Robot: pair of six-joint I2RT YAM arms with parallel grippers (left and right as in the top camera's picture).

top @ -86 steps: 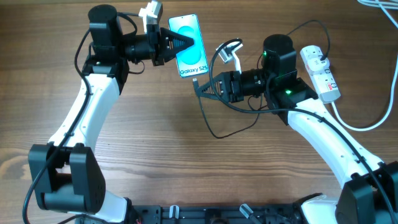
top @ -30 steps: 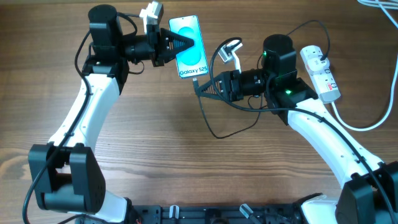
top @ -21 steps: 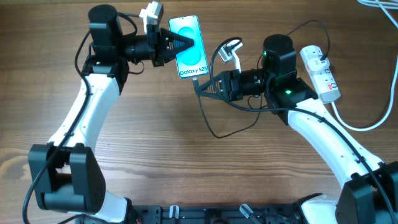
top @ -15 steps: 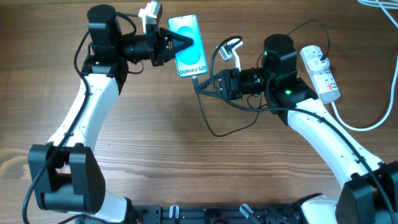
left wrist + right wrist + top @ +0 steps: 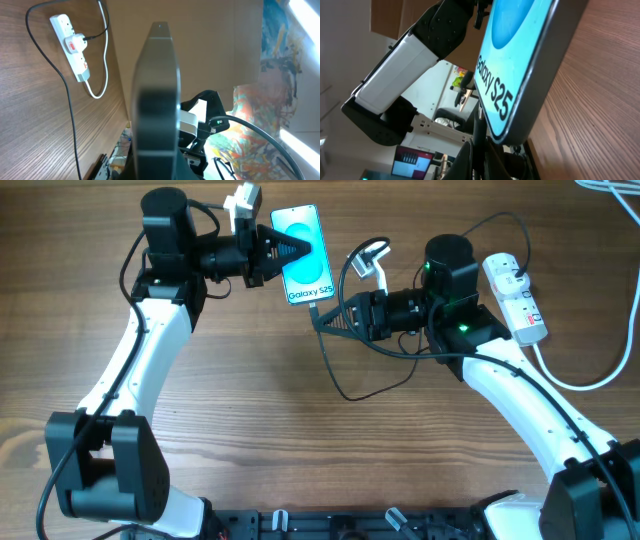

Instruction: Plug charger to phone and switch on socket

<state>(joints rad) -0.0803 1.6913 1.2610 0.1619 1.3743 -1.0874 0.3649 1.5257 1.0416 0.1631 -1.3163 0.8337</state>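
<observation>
The phone (image 5: 314,268) shows cyan, "Galaxy S25" at its 6 o'clock end; left gripper (image 5: 297,250) pinches it, right gripper (image 5: 321,321) pinches the charger (image 5: 333,373).

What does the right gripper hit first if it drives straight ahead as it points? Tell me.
Probably the left arm: the phone's lower end, by the Galaxy S25 text, lies just beside the right gripper holding the charger. Contact is unclear.

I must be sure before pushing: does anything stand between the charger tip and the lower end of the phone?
Nothing visible does. The right gripper holds the charger at the lower end of the phone; whether the tip is already in cannot be told.
</observation>
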